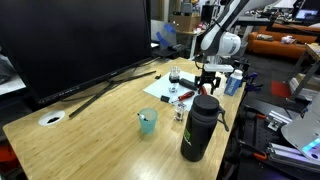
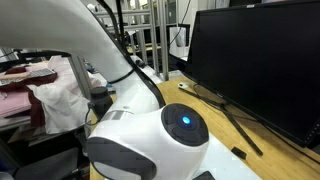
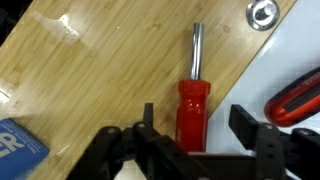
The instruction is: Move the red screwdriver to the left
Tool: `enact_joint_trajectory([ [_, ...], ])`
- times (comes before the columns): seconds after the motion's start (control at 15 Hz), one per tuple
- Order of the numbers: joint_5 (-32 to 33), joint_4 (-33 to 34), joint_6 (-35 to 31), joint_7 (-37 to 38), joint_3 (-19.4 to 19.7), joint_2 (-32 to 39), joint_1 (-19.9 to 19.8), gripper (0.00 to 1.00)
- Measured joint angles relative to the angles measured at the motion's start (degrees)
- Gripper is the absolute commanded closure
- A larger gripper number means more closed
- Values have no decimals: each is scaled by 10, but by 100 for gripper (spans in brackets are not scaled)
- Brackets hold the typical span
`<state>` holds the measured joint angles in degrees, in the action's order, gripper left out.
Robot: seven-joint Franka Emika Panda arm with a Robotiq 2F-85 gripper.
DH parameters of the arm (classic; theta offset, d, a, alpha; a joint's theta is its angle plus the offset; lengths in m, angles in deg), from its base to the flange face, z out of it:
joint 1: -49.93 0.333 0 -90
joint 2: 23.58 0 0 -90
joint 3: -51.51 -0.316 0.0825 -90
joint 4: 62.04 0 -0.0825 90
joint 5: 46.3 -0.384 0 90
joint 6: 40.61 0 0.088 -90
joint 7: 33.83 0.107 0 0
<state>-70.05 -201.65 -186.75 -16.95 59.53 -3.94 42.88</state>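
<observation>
In the wrist view the red screwdriver lies on the wooden table, red handle toward me and thin metal shaft pointing away. Its handle partly rests on the edge of a white sheet. My gripper is open, with one black finger on each side of the handle and a gap on both sides. In an exterior view the gripper hangs low over the table's far right side, and the screwdriver's red handle can be seen beneath it.
A tall black bottle stands near the front edge, with a teal cup beside it. A large monitor fills the back. In the wrist view there are a red-and-black tool, a metal ring and a blue object. The robot arm blocks an exterior view.
</observation>
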Motion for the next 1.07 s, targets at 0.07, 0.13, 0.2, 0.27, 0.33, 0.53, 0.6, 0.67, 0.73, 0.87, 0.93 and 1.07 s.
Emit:
enact_joint_trajectory([
  [0.07,0,1,0,0,0,0,0,59],
  [0.13,0,2,-1,0,0,0,0,65],
  [0.2,0,2,-1,1,1,0,0,72],
  [0.27,0,2,-1,1,2,0,0,79],
  [0.33,0,2,-1,1,3,0,0,87],
  [0.53,0,2,-1,2,7,0,-1,92],
  [0.6,0,2,-1,3,7,0,-1,92],
  [0.67,0,2,0,5,7,-2,-1,92],
  [0.73,2,1,3,9,7,-8,0,92],
  [0.87,9,-2,32,21,6,-34,2,92],
  [0.93,16,-4,53,27,6,-54,4,92],
  [1.07,47,-7,101,36,6,-100,9,92],
])
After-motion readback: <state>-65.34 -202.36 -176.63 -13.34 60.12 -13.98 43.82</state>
